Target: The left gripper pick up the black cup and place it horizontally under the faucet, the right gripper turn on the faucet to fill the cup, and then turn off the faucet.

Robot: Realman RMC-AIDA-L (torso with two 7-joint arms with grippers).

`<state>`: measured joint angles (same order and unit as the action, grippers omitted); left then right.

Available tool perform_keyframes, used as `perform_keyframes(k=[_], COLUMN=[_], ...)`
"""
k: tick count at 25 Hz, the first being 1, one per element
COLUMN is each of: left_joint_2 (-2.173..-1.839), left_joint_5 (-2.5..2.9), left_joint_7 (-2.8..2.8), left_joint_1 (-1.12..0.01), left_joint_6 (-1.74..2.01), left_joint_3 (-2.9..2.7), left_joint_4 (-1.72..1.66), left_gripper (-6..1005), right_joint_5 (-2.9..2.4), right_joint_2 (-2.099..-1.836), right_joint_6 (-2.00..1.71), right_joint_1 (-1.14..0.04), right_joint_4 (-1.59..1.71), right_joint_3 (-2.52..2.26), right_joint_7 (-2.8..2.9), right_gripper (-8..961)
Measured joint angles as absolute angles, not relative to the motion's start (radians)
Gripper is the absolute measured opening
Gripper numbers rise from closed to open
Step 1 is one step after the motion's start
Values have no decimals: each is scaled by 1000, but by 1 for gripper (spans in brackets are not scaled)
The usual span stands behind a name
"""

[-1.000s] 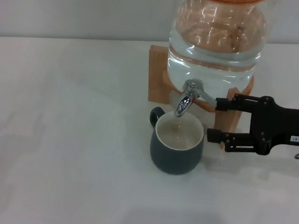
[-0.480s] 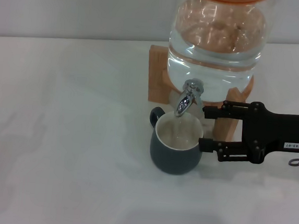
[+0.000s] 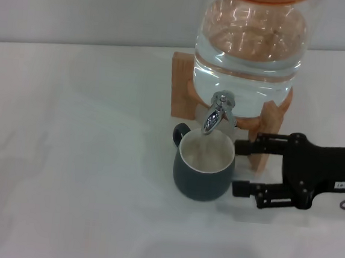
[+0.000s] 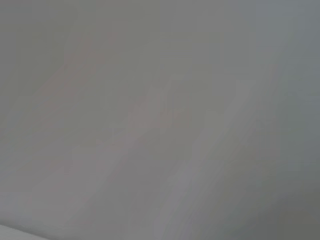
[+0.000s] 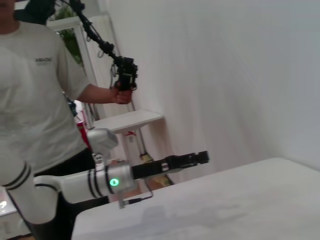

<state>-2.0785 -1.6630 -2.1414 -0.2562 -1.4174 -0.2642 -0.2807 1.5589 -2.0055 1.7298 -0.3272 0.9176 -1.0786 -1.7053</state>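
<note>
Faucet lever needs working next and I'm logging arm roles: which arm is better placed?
Right. The right gripper is open beside the black cup, just below the faucet; the left gripper is off at the table's edge.

Black cup (image 3: 203, 167) upright under faucet (image 3: 215, 112), just beyond the spread jaws of right gripper (image 3: 238, 165); handle faces away.

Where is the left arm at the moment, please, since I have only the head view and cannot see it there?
Observer: The right wrist view shows the left gripper held level in the air by the table edge, carrying nothing.
Operator: Is anyone close to it?
Observer: Yes, a person in a white T-shirt stands just behind that arm.
Operator: Does the left wrist view help?
Observer: No, it shows only a plain grey surface.
</note>
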Motion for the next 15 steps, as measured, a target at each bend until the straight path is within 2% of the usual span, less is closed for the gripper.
perform_keyframes(k=[15], left_joint_2=[-2080], left_joint_5=[-1664], left_joint_7=[-2141], left_joint_1=[-256], left_joint_6=[-1417], left_joint_3=[-267], left_joint_4=[-281], left_gripper=[554], right_joint_5=[1720], right_joint_2=[-2010], right_joint_6=[1610], right_joint_1=[-332], right_joint_4=[918], right_joint_3=[-1330], right_joint_7=[-1666], right_gripper=[774])
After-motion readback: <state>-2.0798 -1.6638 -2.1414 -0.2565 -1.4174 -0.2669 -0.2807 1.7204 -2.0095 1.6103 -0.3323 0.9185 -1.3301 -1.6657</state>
